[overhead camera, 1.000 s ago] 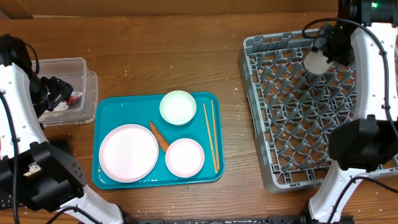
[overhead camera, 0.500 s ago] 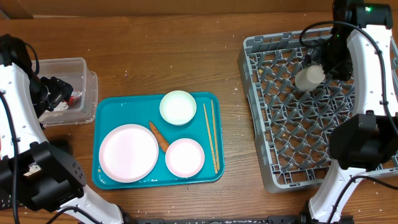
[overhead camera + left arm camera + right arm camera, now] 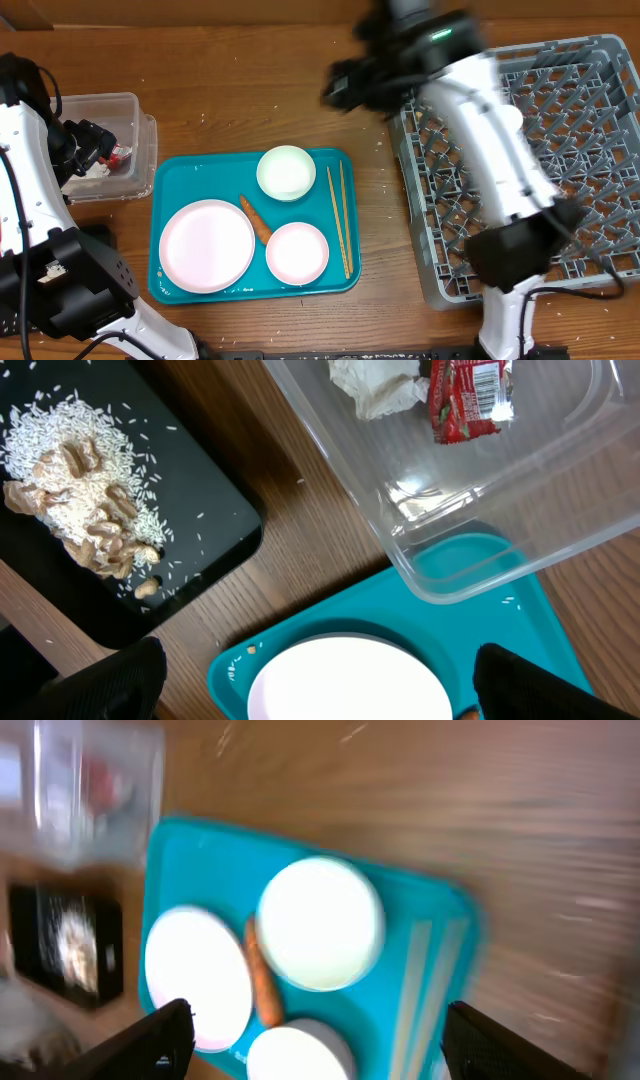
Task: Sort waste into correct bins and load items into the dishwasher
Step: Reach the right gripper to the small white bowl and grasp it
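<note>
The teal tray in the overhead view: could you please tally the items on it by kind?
Round dishes: 3
Carrot: 1
Chopsticks: 2
Total: 6

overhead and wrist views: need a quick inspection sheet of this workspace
surface: brown wooden table, scattered white specks
job's things: teal plastic tray holding large pink plate, small pink dish, pale green bowl, orange carrot, wooden chopsticks; grey dishwasher rack, partly hidden by the right arm; clear plastic bin with red wrapper and crumpled tissue; black tray with rice and peanuts
clutter: nothing seen
grippers: left gripper open, empty; right gripper open, empty, motion-blurred
cables: black cable near right arm base
surroundings: nothing seen
</note>
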### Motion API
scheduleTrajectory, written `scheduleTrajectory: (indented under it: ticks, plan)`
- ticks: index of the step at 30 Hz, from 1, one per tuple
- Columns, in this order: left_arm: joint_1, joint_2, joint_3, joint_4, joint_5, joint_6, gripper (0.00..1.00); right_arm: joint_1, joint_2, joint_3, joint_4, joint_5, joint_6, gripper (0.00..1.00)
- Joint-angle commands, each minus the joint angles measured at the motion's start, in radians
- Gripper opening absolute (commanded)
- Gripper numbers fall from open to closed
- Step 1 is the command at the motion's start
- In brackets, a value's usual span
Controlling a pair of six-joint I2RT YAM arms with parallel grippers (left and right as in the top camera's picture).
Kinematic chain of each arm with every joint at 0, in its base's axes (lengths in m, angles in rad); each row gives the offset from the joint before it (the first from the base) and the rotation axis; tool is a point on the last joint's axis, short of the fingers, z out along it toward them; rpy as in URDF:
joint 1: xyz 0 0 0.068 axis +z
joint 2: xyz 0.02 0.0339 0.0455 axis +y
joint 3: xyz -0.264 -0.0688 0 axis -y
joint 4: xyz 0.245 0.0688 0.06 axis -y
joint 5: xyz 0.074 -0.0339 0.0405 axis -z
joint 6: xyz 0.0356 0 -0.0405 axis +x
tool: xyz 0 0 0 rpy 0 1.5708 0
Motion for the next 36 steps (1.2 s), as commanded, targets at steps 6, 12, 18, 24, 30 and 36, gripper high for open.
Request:
scheduleTrajectory:
  ticks: [6,12,18,24,30,36]
  plan:
    - [-0.002,0.003,0.020,-0.006,-0.013,-0.009,1.00,0.314,0.212,-0.049,0.170,0.206,-0.006,0.73]
    - [-0.002,0.003,0.020,-0.007,-0.013,-0.009,1.00,0.355,0.314,-0.049,0.193,0.261,-0.007,0.69]
    - [-0.002,0.003,0.020,-0.006,-0.014,-0.009,1.00,0.355,0.371,-0.053,0.191,0.260,-0.007,0.62]
    - [-0.002,0.003,0.020,-0.006,-0.014,-0.009,1.00,0.355,0.375,-0.053,0.193,0.259,-0.006,0.32]
    - [-0.002,0.003,0.020,-0.006,-0.014,-0.009,1.00,0.345,0.372,0.015,0.116,0.203,-0.003,0.04]
    - [-0.002,0.003,0.020,-0.006,-0.014,-0.009,1.00,0.278,0.295,0.247,-0.010,0.112,-0.002,0.04]
